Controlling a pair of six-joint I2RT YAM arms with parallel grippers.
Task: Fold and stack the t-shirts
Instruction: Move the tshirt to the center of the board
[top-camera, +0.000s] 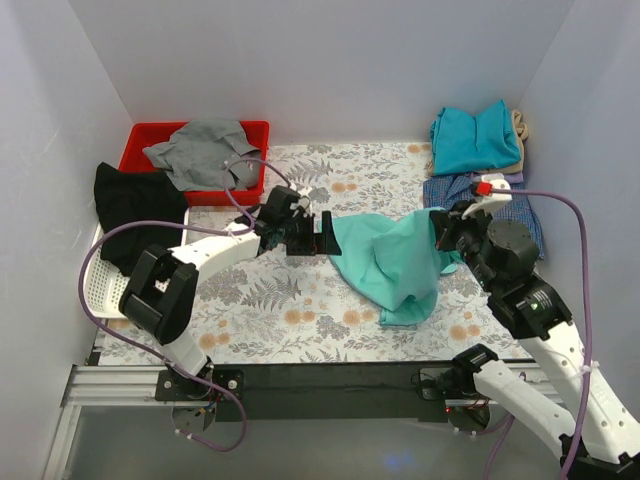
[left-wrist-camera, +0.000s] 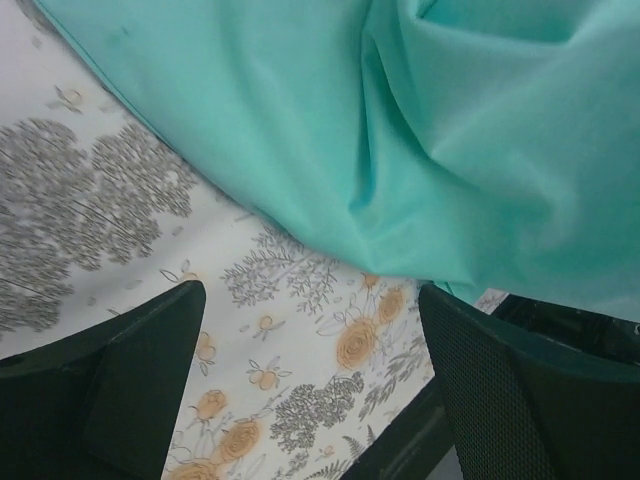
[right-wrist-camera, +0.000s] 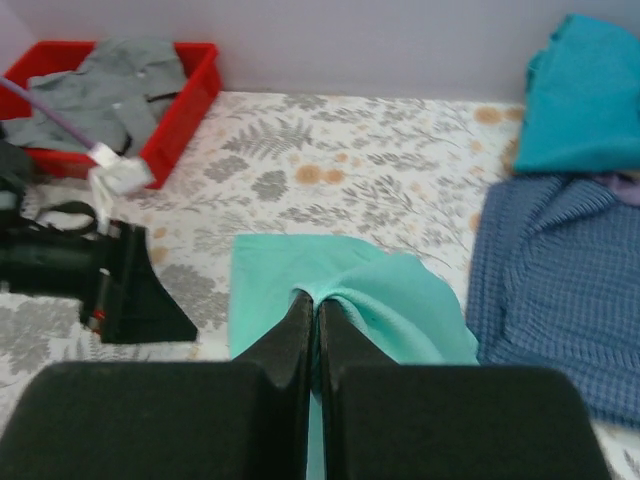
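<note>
The mint-green t-shirt (top-camera: 395, 262) hangs partly lifted over the floral table, right of centre. My right gripper (top-camera: 440, 222) is shut on a fold of it at its right edge, with cloth pinched between the fingers (right-wrist-camera: 316, 303). My left gripper (top-camera: 322, 236) is open and empty, just off the shirt's left edge; in the left wrist view the mint cloth (left-wrist-camera: 400, 130) lies ahead of the spread fingers (left-wrist-camera: 490, 370). A teal-blue shirt (top-camera: 474, 138) lies folded at the back right on beige cloth (top-camera: 519, 128), and a blue check shirt (top-camera: 500, 210) lies below it.
A red bin (top-camera: 150, 140) holding a grey garment (top-camera: 205, 152) stands at the back left. A black garment (top-camera: 135, 212) hangs over a white basket (top-camera: 98, 285) at the left edge. White walls close the sides and back.
</note>
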